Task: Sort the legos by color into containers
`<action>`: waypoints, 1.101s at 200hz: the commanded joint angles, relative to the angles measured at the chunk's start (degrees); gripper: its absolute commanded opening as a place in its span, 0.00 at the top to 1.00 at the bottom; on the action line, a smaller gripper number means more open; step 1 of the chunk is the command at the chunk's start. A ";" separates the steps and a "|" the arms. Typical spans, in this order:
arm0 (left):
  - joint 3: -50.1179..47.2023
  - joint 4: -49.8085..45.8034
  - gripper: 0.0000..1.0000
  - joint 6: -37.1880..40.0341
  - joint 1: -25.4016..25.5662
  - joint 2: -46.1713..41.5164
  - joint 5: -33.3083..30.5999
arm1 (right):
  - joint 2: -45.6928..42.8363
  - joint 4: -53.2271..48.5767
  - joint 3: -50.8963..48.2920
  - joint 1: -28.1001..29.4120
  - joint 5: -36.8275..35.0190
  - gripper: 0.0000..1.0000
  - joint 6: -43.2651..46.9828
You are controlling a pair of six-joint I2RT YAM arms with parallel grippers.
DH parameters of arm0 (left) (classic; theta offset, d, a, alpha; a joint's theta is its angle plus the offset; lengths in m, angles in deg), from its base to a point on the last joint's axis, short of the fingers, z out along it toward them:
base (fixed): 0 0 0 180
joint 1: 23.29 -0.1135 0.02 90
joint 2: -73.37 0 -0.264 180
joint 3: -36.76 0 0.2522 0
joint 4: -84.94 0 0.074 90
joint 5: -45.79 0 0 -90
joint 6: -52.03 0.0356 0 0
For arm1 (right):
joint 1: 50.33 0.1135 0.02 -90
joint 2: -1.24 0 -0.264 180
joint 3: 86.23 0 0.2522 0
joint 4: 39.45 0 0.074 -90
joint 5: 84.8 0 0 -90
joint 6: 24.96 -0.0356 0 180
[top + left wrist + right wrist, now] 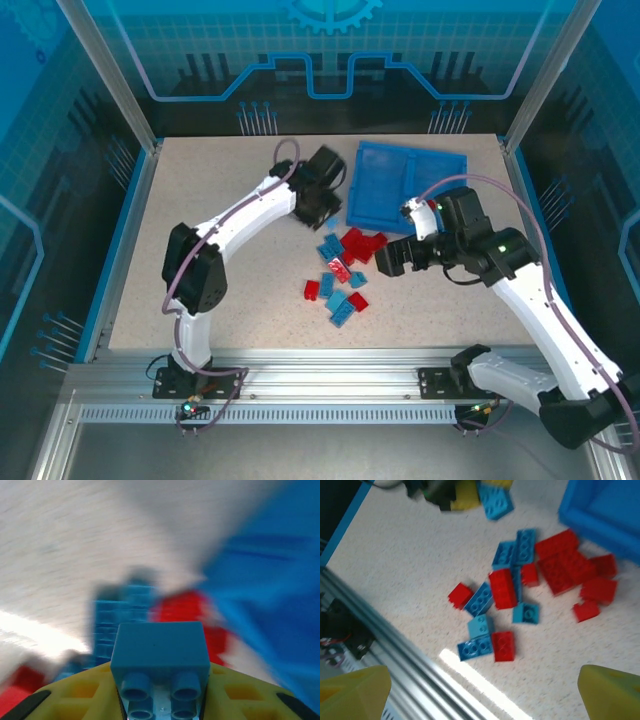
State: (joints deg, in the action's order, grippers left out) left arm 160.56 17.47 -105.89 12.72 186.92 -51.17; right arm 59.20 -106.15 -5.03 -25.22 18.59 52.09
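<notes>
inside the left gripper (161,692): one blue lego (160,650)

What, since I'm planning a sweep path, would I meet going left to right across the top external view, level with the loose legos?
Left arm's black elbow → pile of red and blue legos → right end effector → right arm's white forearm. Left end effector, gripping a blue lego, overlaps the pile: omitted.
</notes>
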 commanded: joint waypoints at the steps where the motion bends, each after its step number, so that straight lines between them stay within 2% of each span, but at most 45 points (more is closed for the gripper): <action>1: 15.23 -5.01 0.63 18.84 3.67 5.70 -7.25 | -2.85 5.07 -1.29 -0.47 -10.08 0.02 -2.16; 22: 26.07 -2.74 0.66 25.81 5.06 12.66 -8.50 | -4.19 5.01 -1.95 -1.83 -15.15 0.02 -4.23; 47: 33.83 4.16 0.69 32.60 6.08 19.95 -8.66 | -5.45 3.25 -2.72 -3.19 -17.08 0.02 -4.91; 80: 34.54 14.79 0.68 38.98 6.64 26.11 -11.32 | -8.07 1.92 -4.22 -4.52 -16.62 0.02 -5.00; 119: 35.12 19.63 0.71 41.59 6.62 32.03 -16.42 | -10.09 0.65 -4.58 -5.06 -16.62 0.02 -4.06; 149: 38.16 18.57 0.61 40.08 6.57 36.27 -15.17 | -10.14 0.50 -4.60 -5.24 -15.72 0.02 -3.92; 171: 38.24 18.21 0.49 38.62 6.56 36.69 -15.01 | -9.81 0.21 -4.72 -5.20 -14.98 0.02 -4.03; 199: 38.06 17.74 0.41 38.28 6.61 34.59 -14.97 | -9.37 0.03 -5.16 -5.24 -14.14 0.02 -4.28; 220: 38.06 17.16 0.40 39.10 6.53 30.79 -14.94 | -8.71 0.30 -5.57 -5.24 -13.25 0.02 -4.45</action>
State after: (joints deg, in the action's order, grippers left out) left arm 196.43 34.25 -67.22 19.06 223.03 -65.00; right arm 49.91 -105.21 -9.73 -29.77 3.53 47.94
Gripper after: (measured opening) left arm 0.602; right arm 0.983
